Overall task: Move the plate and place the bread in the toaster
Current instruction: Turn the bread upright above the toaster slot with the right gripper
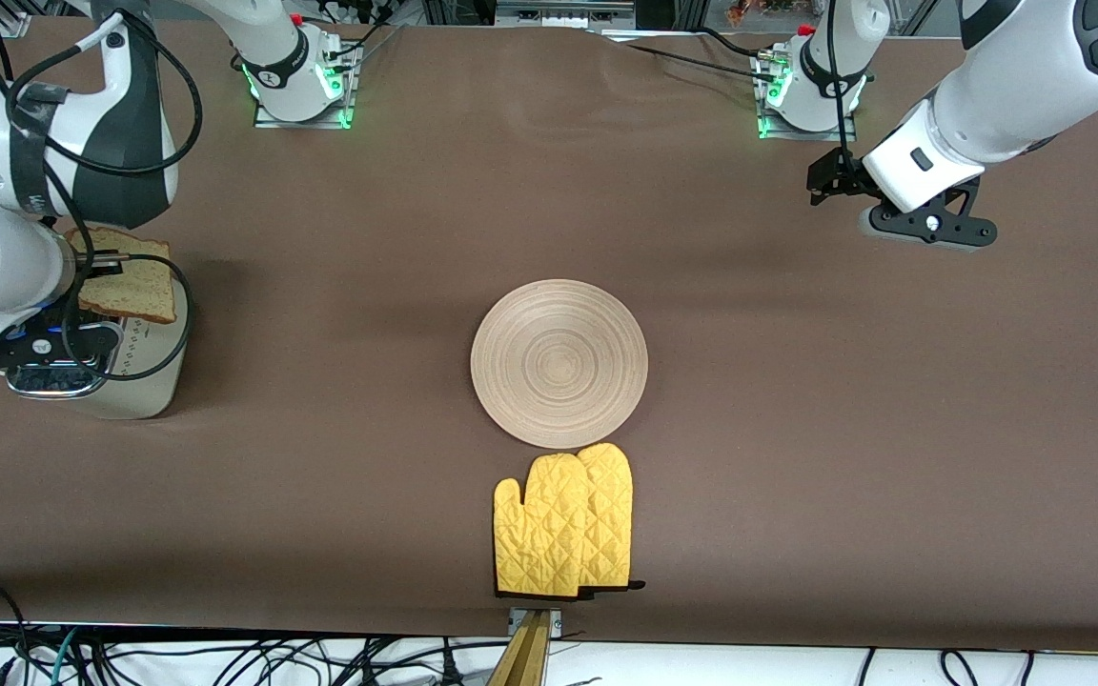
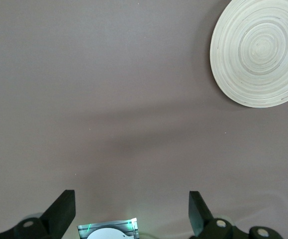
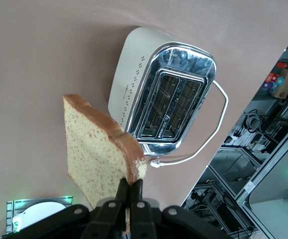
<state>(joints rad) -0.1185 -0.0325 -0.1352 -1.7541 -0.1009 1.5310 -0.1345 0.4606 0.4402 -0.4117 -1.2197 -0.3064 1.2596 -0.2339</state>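
A brown tabletop (image 1: 797, 429) fills the scene. Loose black cables (image 1: 225, 657) trail along a white floor strip at its near edge. Shelving and equipment (image 3: 263, 164) stand past the table's right-arm end.

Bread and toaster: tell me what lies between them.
Nothing: in the right wrist view the bread, held in the right gripper, hangs off to the side of the toaster slots with only air between.

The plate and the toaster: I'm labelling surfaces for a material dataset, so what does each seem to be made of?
The plate looks like pale turned wood with a matte finish: concentric ring grooves and faint grain show, though a wood-look moulding is possible. The toaster has a cream body, probably plastic or painted metal, with a small dot pattern, and a mirror-bright chrome-looking top around its two slots.
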